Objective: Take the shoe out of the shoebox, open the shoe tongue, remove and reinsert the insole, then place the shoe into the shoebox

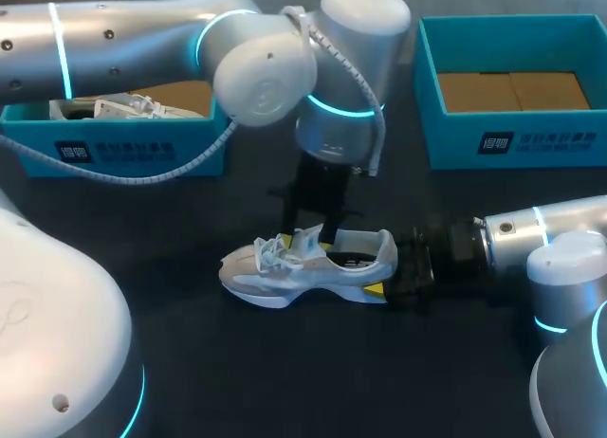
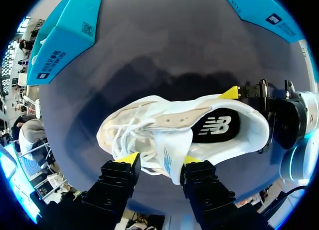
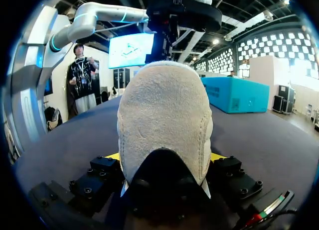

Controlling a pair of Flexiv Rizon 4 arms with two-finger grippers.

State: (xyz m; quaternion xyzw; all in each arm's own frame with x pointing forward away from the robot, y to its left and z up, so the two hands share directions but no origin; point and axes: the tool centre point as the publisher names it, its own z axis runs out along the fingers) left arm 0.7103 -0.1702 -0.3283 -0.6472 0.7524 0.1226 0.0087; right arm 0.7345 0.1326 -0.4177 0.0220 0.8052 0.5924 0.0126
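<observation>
A white sneaker [image 1: 308, 265] stands upright on the dark table, toe to the left. In the left wrist view its tongue [image 2: 172, 148] sticks up between the yellow fingertips [image 2: 130, 158] of my left gripper [image 2: 160, 160], which hangs over the laces; the fingers flank the tongue at a middling gap, still open. The black insole [image 2: 217, 126] shows inside the shoe. My right gripper [image 1: 403, 270] comes in level from the right and is shut on the shoe's heel [image 3: 164, 115], one finger on each side.
A blue shoebox [image 1: 114, 146] at the back left holds another white shoe [image 1: 123, 106]. A second blue shoebox [image 1: 517, 139] with a brown cardboard bottom stands at the back right. My left arm crosses above the left box.
</observation>
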